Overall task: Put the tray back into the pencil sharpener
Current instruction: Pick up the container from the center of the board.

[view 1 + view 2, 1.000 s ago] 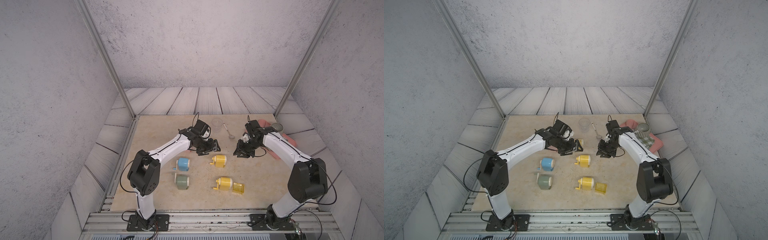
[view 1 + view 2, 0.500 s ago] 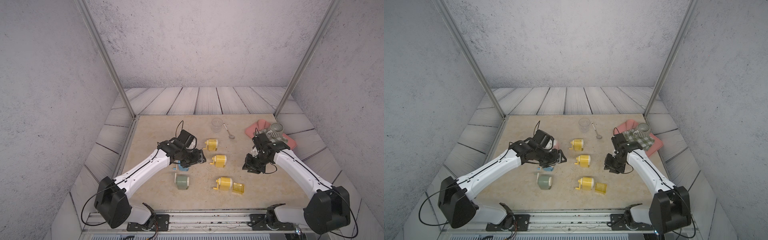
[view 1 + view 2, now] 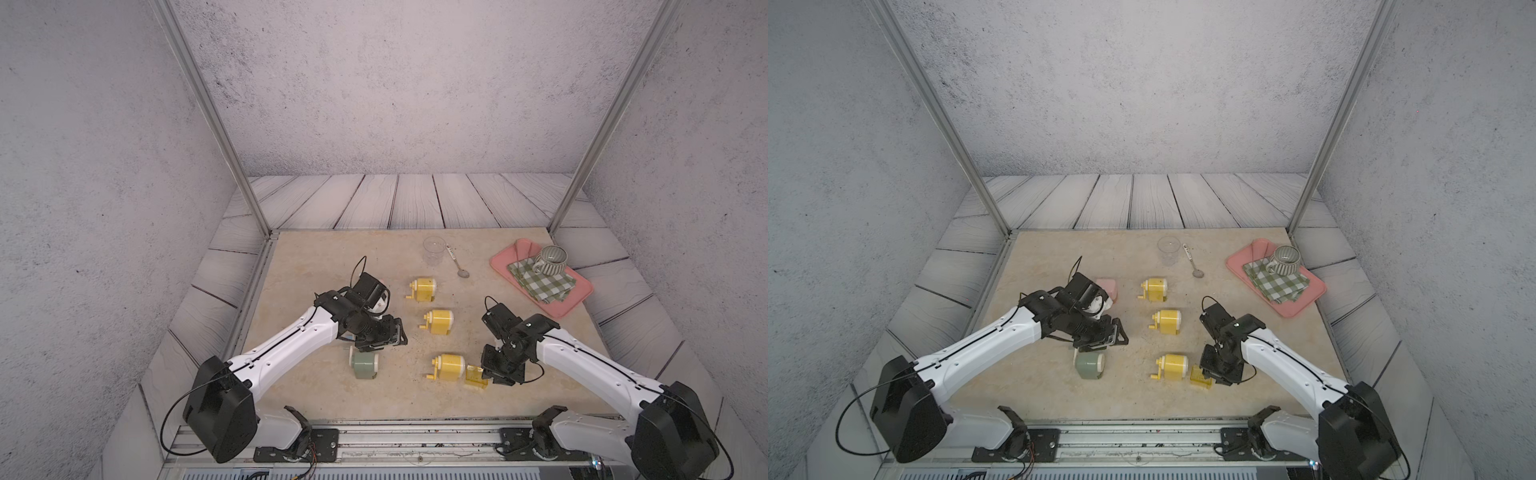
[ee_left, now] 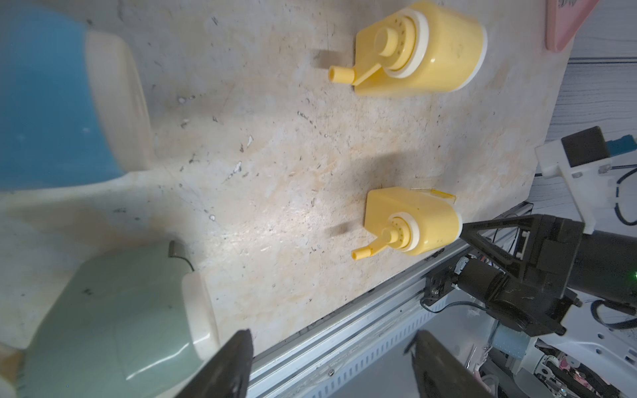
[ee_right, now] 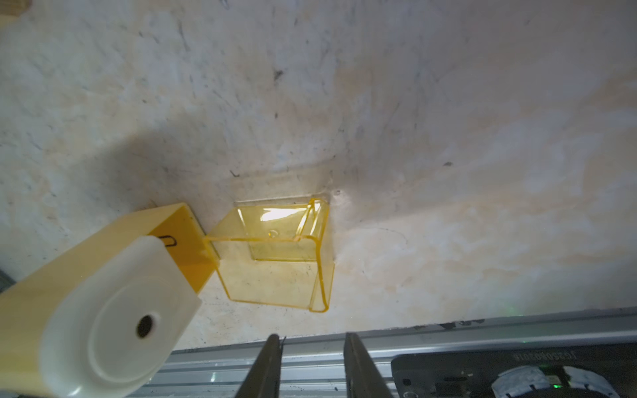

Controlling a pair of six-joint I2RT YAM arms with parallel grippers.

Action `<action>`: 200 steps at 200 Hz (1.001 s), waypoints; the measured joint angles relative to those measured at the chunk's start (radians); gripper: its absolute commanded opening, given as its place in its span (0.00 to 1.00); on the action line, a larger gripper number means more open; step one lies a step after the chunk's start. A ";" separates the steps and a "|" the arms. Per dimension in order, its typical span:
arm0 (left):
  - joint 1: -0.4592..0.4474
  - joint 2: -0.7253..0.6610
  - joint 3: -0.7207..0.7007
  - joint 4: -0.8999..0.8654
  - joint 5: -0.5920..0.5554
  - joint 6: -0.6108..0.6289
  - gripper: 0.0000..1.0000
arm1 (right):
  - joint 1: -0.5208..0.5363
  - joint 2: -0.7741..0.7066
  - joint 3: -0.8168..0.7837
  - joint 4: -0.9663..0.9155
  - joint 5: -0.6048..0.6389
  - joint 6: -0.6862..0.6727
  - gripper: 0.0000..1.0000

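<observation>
Clear yellow tray (image 5: 275,255) lies on table (image 5: 448,138), out of its slot, just beside front yellow pencil sharpener (image 5: 96,303). Right gripper (image 5: 310,339) hangs just short of tray, jaws narrow w/ nothing btwn them; tray sits ahead of fingertips, apart. Left gripper (image 4: 331,336) wide, empty, by green sharpener (image 4: 113,317).

At the far edge of the worktop (image 3: 332,257), a clear cup (image 3: 433,249) stands beside a spoon (image 3: 457,262). On the right, a pink serving tray (image 3: 577,299) carries a checked cloth (image 3: 544,284) and a striped mug (image 3: 550,259). 2 stand mid-worktop: a far yellow sharpener (image 3: 424,289) and a middle yellow sharpener (image 3: 439,321). A green sharpener (image 3: 365,365) lies left, a blue sharpener (image 4: 51,103) beside it.
</observation>
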 measured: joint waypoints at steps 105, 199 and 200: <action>0.000 0.025 0.009 0.000 0.032 0.052 0.76 | 0.003 0.023 -0.025 0.073 0.047 0.049 0.30; 0.000 0.035 0.009 0.018 0.033 0.048 0.75 | 0.003 0.101 -0.026 0.126 0.043 0.039 0.23; 0.000 0.035 0.009 0.018 0.033 0.048 0.75 | 0.003 0.102 -0.026 0.126 0.043 0.039 0.23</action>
